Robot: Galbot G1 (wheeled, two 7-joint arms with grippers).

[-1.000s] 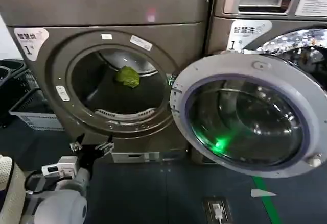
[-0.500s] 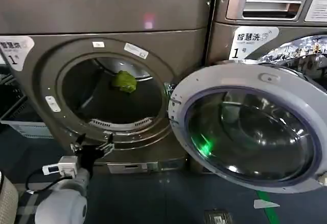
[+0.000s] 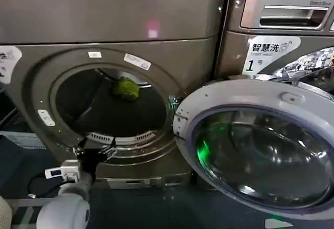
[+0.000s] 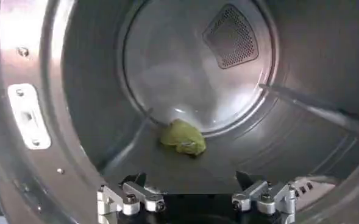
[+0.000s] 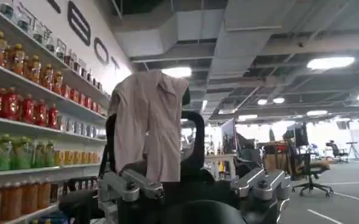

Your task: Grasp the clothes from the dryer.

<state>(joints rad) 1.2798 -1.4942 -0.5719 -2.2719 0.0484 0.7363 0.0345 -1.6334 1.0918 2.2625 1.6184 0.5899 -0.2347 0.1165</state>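
The clothes (image 3: 126, 88), a small crumpled lime-green wad of soft fabric, lie on the drum floor at the back of the dryer (image 3: 104, 15), against the foot of the round rear wall and well apart from the left gripper (image 3: 95, 149). That gripper sits low at the front of the machine, just below the lower lip of the porthole ring (image 3: 31, 91), its fingers spread wide and holding nothing; in the left wrist view the wad (image 4: 183, 136) lies ahead of the left gripper (image 4: 196, 195), roughly midway between the two fingers but far deeper in the drum. The dryer is bronze-brown brushed metal with a broad round ring carrying small white stickers (image 3: 137, 61). The drum (image 4: 94, 91) is smooth, dull grey steel, with a raised straight paddle (image 4: 316, 109) along its wall and a perforated mesh vent (image 4: 234, 36) in the round back plate. A white latch plate (image 4: 25, 115) is screwed to the ring. The door (image 3: 261, 145), a pale grey ring around a domed glass window, hangs open to the right of the opening. The right gripper (image 5: 191, 185) is away from the machine, fingers apart and empty, facing shelves of bottles (image 5: 21, 67) and a chair draped with a pale cloth (image 5: 147, 125).
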